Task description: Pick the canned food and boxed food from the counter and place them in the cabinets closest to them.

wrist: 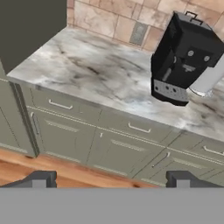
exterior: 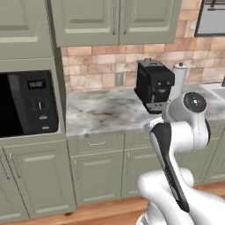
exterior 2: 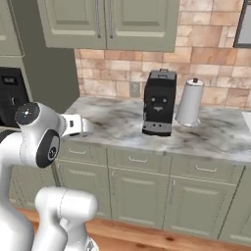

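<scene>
The canned food and the boxed food are out of view. The marbled counter (exterior: 101,115) (exterior 2: 117,122) (wrist: 96,74) runs over olive base cabinets. Above it hang the olive wall cabinets (exterior: 114,19) (exterior 2: 108,22), with their doors shut. In the hand view my gripper (wrist: 111,180) is open, its two dark fingertips (wrist: 40,179) far apart with nothing between them. It hangs in front of the counter's edge and looks down at the drawers and the stone top. My white arm bends in front of the counter in both base views.
A black coffee machine (exterior: 154,85) (exterior 2: 158,103) (wrist: 186,59) stands on the counter by the brick wall. A white paper-towel roll (exterior: 178,79) (exterior 2: 189,103) (wrist: 209,78) is just right of it. A black microwave (exterior: 30,103) sits in the tall unit at left.
</scene>
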Controlling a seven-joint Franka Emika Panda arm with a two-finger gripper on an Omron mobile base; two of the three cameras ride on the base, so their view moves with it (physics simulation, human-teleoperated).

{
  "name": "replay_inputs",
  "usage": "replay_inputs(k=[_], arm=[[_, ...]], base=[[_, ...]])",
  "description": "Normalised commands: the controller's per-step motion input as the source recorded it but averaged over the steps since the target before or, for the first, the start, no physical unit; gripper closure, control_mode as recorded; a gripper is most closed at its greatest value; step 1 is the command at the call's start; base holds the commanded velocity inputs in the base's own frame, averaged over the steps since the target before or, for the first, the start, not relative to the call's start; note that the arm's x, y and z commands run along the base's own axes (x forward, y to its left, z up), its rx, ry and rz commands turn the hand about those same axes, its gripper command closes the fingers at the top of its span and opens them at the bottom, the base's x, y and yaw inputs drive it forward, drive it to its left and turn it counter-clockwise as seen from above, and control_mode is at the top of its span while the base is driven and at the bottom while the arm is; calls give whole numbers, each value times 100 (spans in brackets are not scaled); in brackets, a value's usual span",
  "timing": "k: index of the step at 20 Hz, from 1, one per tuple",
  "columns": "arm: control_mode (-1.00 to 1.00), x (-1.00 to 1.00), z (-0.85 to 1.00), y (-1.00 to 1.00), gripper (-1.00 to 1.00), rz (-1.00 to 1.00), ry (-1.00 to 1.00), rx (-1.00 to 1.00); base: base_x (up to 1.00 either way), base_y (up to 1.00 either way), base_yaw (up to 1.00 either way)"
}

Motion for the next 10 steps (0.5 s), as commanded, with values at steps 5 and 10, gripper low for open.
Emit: replay_inputs(k=[5,10], arm=[[100,0,0,0,-100,0,0,0],[100,0,0,0,-100,0,0,0]], base=[[0,-69,0],[0,-71,0]])
